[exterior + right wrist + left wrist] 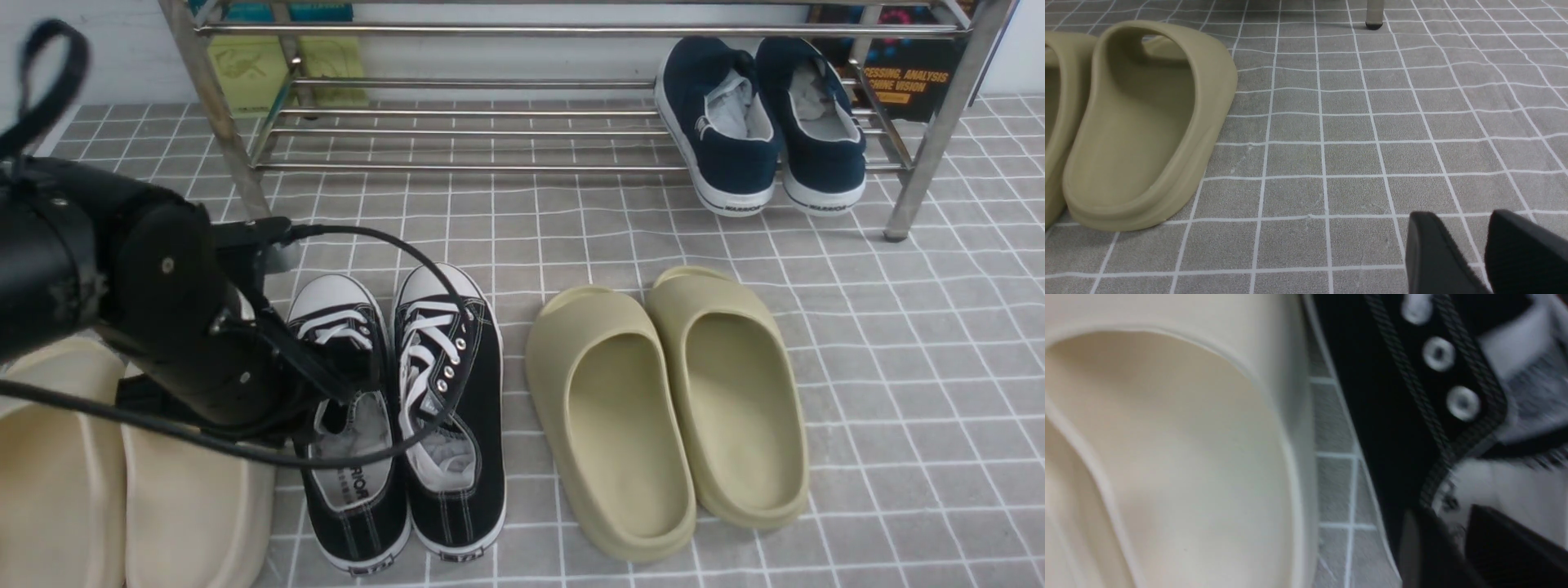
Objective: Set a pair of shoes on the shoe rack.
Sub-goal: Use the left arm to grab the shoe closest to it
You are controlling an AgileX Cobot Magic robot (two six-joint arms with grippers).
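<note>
Two black canvas sneakers with white laces stand side by side on the floor, the left one (353, 457) and the right one (454, 384), toes toward the shoe rack (490, 131). My left gripper (347, 388) is down at the left sneaker's opening. In the left wrist view the gripper (1453, 516) has one finger outside and one inside the sneaker's (1380, 416) side wall, still opening and not yet gripping it. The sneaker rests on the floor. My right gripper (1457, 218) hangs low over bare floor, slightly open and empty. It is out of the front view.
Navy slip-on shoes (763, 122) sit on the rack's lower shelf at the right. Olive slippers (665, 400) lie right of the sneakers and also show in the right wrist view (1143, 122). Beige slippers (122, 490) lie close on the left. A rack leg (1374, 16) stands ahead.
</note>
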